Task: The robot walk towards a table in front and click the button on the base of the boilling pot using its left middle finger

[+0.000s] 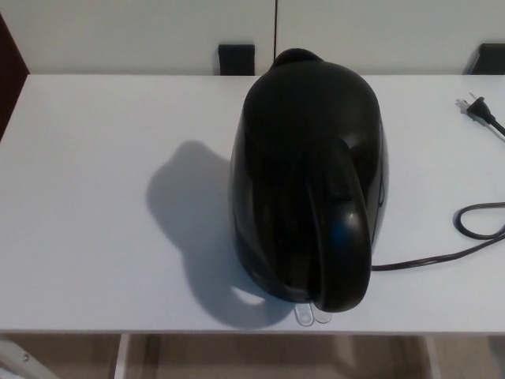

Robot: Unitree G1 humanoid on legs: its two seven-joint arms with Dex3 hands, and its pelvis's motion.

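Although the glossy black plastic boiling pot (308, 185) fills the middle of the head view, neither of the robot's hands shows at this moment, so nothing can be said of how their fingers stand or whether they hold anything. The pot stands upright on the white rectangular table (87, 237), close to the near edge, with its spout toward the far wall and its broad curved handle (339, 237) toward the robot. At the foot of the handle, just at the table's near edge, a small clear tab (310, 315) pokes out from under the body; this is probably the button on the base, though it is too small and pale to be sure. A thin black power cord (442, 257) runs from the base off to the robot's right, and its plug (477, 108) lies loose on the table, well apart from the pot.

Judging by the framing, the walk to the table looks complete and the reach has already been made. The left arm has just drawn back down below the near edge, without nudging the handle.
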